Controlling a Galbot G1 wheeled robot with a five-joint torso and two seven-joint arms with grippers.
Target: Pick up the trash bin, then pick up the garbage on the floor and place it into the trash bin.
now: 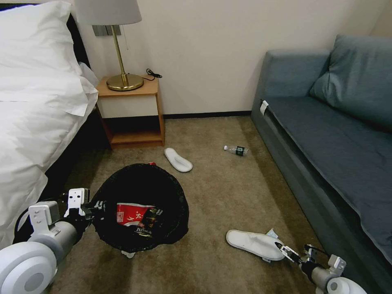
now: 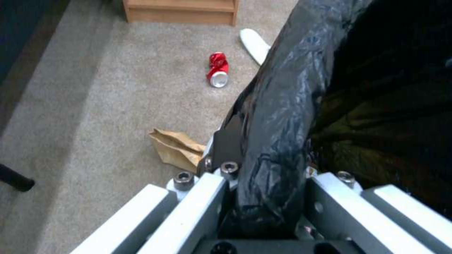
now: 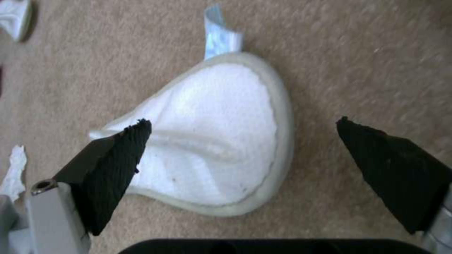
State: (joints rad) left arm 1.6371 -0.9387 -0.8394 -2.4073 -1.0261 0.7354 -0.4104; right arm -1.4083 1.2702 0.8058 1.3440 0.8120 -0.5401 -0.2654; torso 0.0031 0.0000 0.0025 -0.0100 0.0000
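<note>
Where the left end effector (image 2: 271, 197) pinches the rim, the trash bin (image 1: 141, 206) hangs lined with glossy black plastic, its mouth open toward the head camera. Inside it lies a red-and-white wrapper (image 1: 136, 218) with white characters on the red and dark print below; the writing is too small to read. Just past the bin's far rim a sliver of the red can (image 1: 152, 164) peeks out; in the left wrist view the crushed can (image 2: 217, 69) lies on the carpet (image 1: 228, 192) ahead of the end effector, with brown crumpled paper (image 2: 175, 149) close beside its fingers.

The right end effector (image 3: 242, 151) hangs low over a white slipper (image 3: 221, 141), fingers spread wide, one dark pad (image 3: 118, 165) over the slipper's edge and the other out over bare carpet. A pale blue mask (image 3: 219, 38) sticks out from under the slipper's far end, and a white tissue (image 3: 14, 169) lies off to the side.

Farther off, a second white slipper (image 1: 178, 159) lies beyond the bin, and a clear bottle (image 1: 236, 150) with a dark label, unreadable, lies near the blue sofa (image 1: 335, 122). A wooden nightstand (image 1: 132, 114) with a brass lamp (image 1: 118, 45) stands by the bed (image 1: 36, 102).
</note>
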